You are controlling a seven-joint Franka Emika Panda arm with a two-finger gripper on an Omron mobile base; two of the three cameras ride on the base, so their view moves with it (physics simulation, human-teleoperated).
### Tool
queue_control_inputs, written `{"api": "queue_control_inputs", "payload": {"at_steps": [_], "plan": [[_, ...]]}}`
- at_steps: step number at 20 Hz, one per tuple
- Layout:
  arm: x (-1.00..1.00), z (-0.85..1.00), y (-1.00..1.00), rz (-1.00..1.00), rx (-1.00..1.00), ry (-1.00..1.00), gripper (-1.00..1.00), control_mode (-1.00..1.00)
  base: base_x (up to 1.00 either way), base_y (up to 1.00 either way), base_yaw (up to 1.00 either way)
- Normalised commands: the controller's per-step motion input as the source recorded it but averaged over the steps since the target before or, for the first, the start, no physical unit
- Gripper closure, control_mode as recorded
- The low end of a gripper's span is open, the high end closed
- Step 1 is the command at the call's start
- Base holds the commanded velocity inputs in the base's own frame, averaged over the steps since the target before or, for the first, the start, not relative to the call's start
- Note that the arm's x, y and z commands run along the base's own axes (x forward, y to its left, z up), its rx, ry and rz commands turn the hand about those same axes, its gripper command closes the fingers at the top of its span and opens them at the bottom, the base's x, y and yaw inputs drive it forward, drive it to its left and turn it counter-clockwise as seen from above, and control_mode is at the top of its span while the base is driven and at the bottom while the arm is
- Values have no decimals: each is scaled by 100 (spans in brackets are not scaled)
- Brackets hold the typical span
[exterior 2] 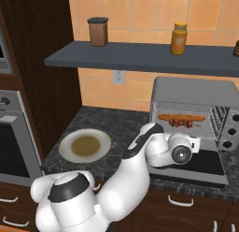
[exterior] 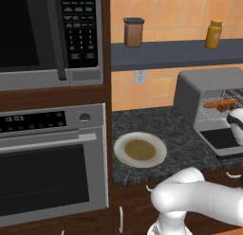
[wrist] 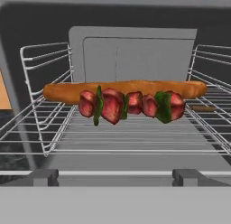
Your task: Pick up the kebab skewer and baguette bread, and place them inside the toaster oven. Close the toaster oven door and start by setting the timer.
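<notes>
The toaster oven (exterior 2: 196, 90) stands on the counter at the right with its door (exterior 2: 207, 163) folded down flat. On the wire rack inside lies the long orange-brown baguette bread (wrist: 122, 88), and the kebab skewer (wrist: 131, 105) with red and green chunks rests just in front of it. From the right base both appear as the baguette bread (exterior 2: 182, 117) with the skewer (exterior 2: 181, 124) below it. My gripper (exterior 2: 193, 146) hovers over the lowered door, facing the oven mouth. It is open and holds nothing.
An empty round plate (exterior: 118, 153) sits on the dark counter left of the toaster oven (exterior: 199, 85). A shelf above carries a brown jar (exterior: 134, 32) and a yellow bottle (exterior: 213, 34). The microwave (exterior: 28, 35) and built-in oven (exterior: 47, 167) fill the left.
</notes>
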Motion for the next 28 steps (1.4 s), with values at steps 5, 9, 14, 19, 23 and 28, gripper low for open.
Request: {"api": "queue_control_inputs", "payload": {"at_steps": [5,9,14,19,23,28], "plan": [[22,0,0,0,0,0,-100,-100,0,0,0],[22,0,0,0,0,0,-100,-100,0,0,0],[23,0,0,0,0,0,-100,-100,0,0,0],[26,0,0,0,0,0,-100,-100,0,0,0],[26,0,0,0,0,0,-100,-100,0,0,0],[22,0,0,0,0,0,-100,-100,0,0,0]]}}
